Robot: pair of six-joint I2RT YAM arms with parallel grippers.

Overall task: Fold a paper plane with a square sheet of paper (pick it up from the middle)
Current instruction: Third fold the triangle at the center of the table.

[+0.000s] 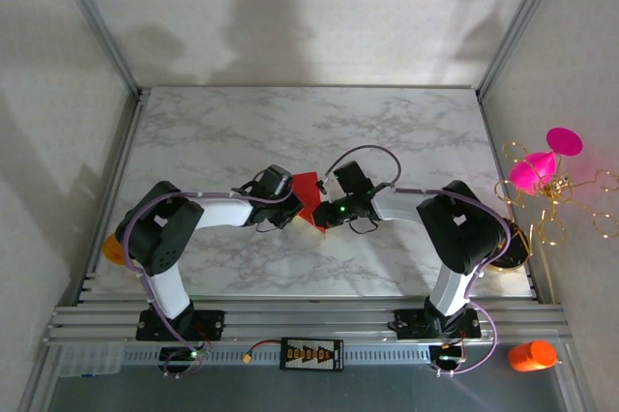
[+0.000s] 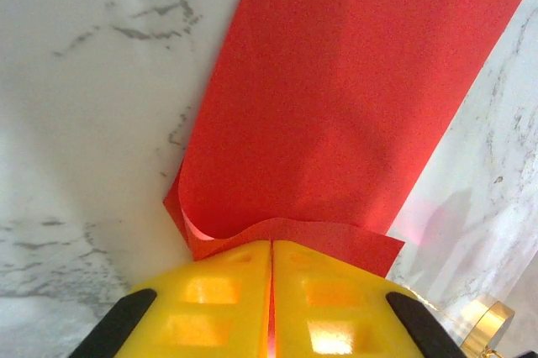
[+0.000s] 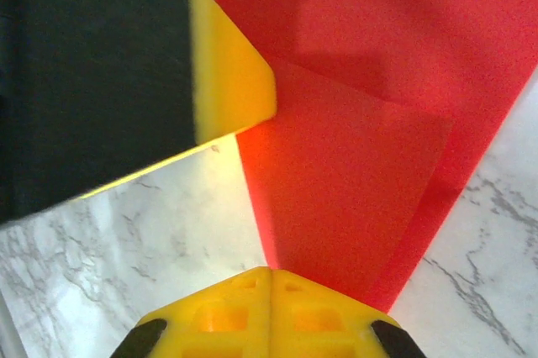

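Note:
The square sheet of paper [image 1: 308, 188] is bright red and folded over on itself, lying between the two arms at the middle of the marble table [image 1: 406, 122]. My left gripper [image 1: 292, 205] comes in from the left. In the left wrist view its yellow jaws [image 2: 271, 242] are shut on the paper's near edge [image 2: 336, 123], with a red strip showing in the seam and the edge curling up there. My right gripper [image 1: 325, 216] comes in from the right. Its jaws [image 3: 270, 270] are shut, tips against the folded paper's [image 3: 353, 173] near corner, and no paper shows between them. The left finger [image 3: 231, 81] stands close by.
A magenta cone ornament with gold wire [image 1: 542, 168] hangs off the table's right side. An orange bottle [image 1: 530, 355] lies beyond the front right rail. An orange object [image 1: 113, 250] sits at the left edge. Metal frame posts border the table.

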